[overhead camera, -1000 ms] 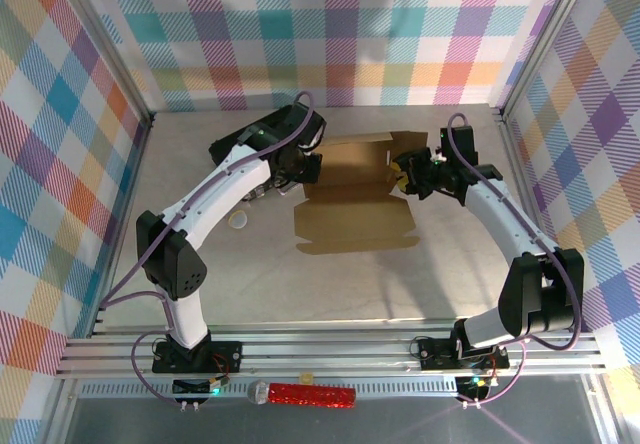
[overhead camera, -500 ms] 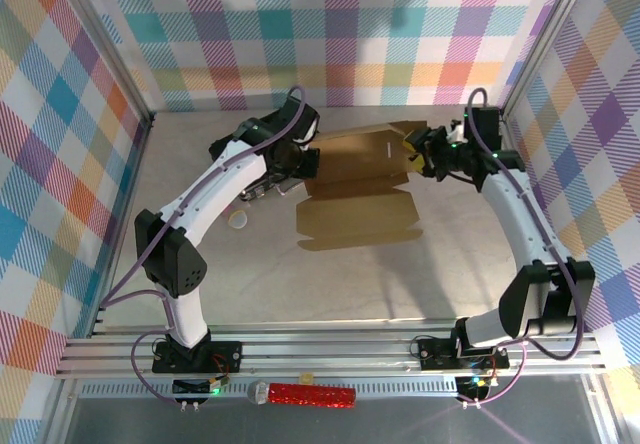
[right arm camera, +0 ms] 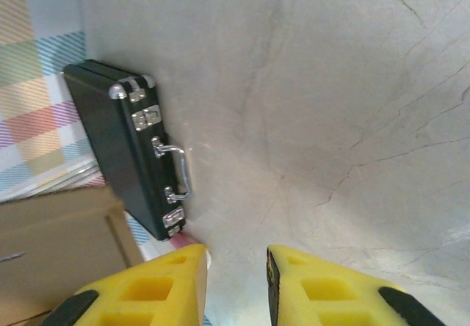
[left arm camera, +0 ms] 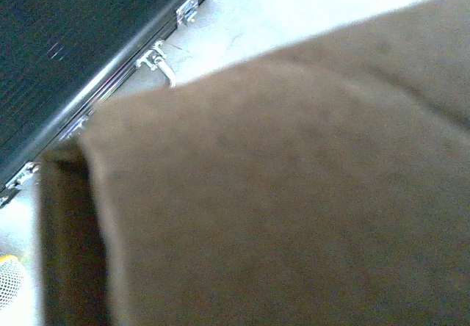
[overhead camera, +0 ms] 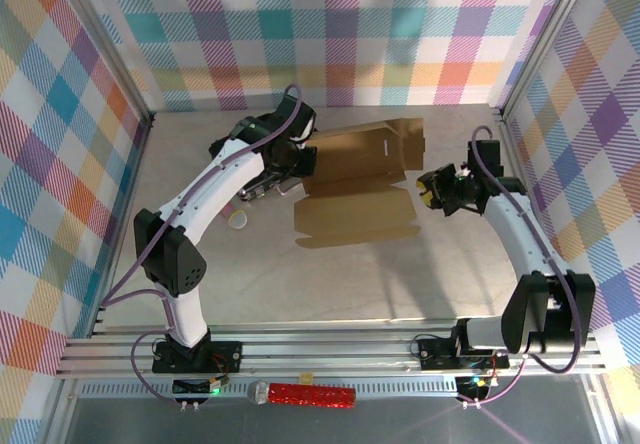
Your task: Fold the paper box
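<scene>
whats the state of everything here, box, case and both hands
paper box: mostly flat, far right flap lifted
black case: closed
left hand: at the box's left edge, grip hidden
right hand: open, empty

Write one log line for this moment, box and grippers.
paper box: partly folded | left gripper: at its left edge, grip unclear | right gripper: open, empty, apart

Right tool (right arm camera: 236, 266) agape; left arm (overhead camera: 215, 189) outstretched.
</scene>
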